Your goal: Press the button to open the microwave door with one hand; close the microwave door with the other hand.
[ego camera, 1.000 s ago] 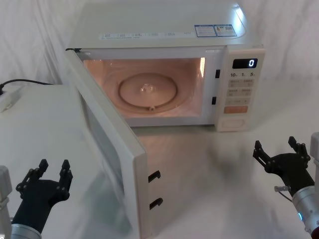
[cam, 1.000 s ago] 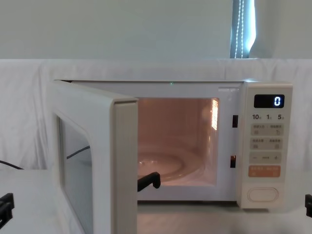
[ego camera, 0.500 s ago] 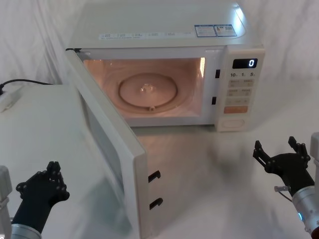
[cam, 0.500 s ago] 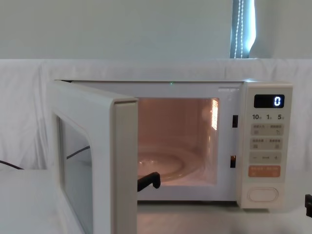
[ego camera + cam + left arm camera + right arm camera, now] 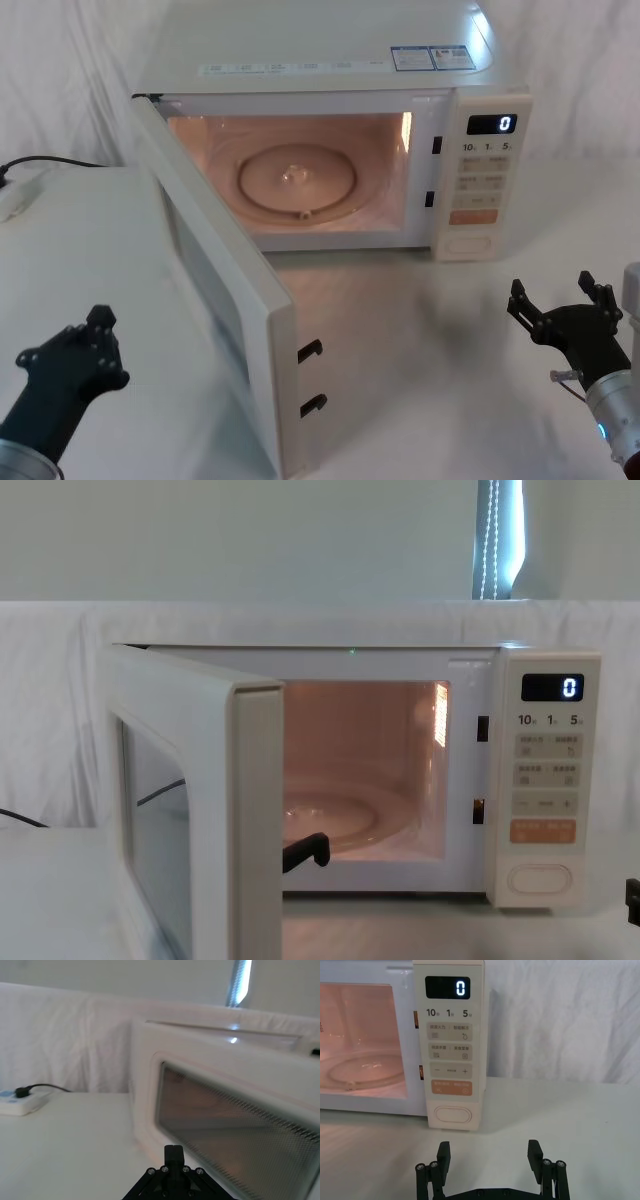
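Closing step now: lining up the left gripper [image 5: 98, 322], fingers pinched together and empty, at 7 o'clock beside the microwave door [image 5: 215, 290], swung wide toward 6 o'clock. Aiming for the free edge, pushing smoothly toward 1 o'clock. Leaving the right gripper [image 5: 553, 300], spread wide and empty, at 4 o'clock, short of the button [image 5: 470, 244].

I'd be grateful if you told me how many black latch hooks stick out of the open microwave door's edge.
2, on the microwave door free edge: the upper hook and the lower hook directly beneath it. The chest view catches one hook.
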